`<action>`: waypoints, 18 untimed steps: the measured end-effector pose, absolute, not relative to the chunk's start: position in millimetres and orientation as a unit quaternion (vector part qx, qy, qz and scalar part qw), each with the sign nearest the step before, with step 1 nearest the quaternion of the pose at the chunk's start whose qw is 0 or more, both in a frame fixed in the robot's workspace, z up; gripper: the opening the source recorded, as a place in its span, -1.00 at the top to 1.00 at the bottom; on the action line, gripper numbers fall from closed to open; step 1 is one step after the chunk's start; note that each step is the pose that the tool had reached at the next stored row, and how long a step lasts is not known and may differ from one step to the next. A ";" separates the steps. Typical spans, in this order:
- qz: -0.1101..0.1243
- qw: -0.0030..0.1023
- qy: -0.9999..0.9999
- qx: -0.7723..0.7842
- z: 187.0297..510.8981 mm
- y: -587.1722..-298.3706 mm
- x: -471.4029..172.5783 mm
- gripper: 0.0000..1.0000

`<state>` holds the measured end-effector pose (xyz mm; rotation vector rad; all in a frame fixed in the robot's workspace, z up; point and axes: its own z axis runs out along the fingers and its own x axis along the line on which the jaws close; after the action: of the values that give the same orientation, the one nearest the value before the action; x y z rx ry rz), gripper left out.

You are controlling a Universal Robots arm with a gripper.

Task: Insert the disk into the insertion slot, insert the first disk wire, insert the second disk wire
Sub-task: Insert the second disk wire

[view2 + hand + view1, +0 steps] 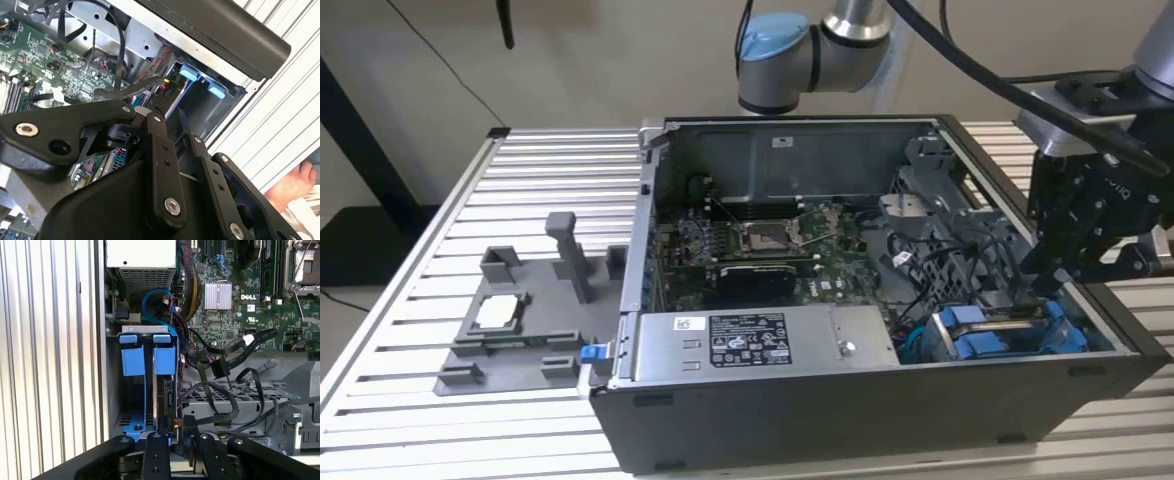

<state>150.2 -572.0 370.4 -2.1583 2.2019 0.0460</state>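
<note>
Disk (166,397) stood on edge inside the insertion slot (145,330), its dark side showing in the first wrist view. Its bright blue carrier (148,390) ran alongside, and two blue tabs (132,357) sat at the cage's mouth. The slot occupied the corner of the open computer case (854,420) towards the exterior view's right (its blue plastic bright against the grey metal). The claw (186,432) hung down into the case at the disk's end, close beside the slot. Whether it was spread or pinching something I could not tell, because its own black links hid that in both wrist views.

Black cables (225,390) looped loosely over the grey metal bracket next to the slot. A blue cable (150,302) curled between the cage and the power supply (761,340), a grey box with a white sticker lying along the case's near wall in the exterior view. Beyond it lay the green motherboard (761,265) with its square processor socket (765,237). The arm (814,50) rose behind the case.

The case rested on a ribbed aluminium counter (547,170). To the exterior view's left, a grey fixture plate (520,340) with upright posts lay on that counter, well apart from the claw.
</note>
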 end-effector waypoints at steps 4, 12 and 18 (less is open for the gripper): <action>0.015 0.029 0.714 -0.700 370.5 -571.6 150.1 0.45; 0.015 0.029 0.714 -0.700 371.0 -561.2 145.7 0.45; 0.014 0.030 0.714 -0.700 375.2 -556.4 140.2 0.45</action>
<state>140.2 -556.4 375.2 -2.1573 2.2002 0.0428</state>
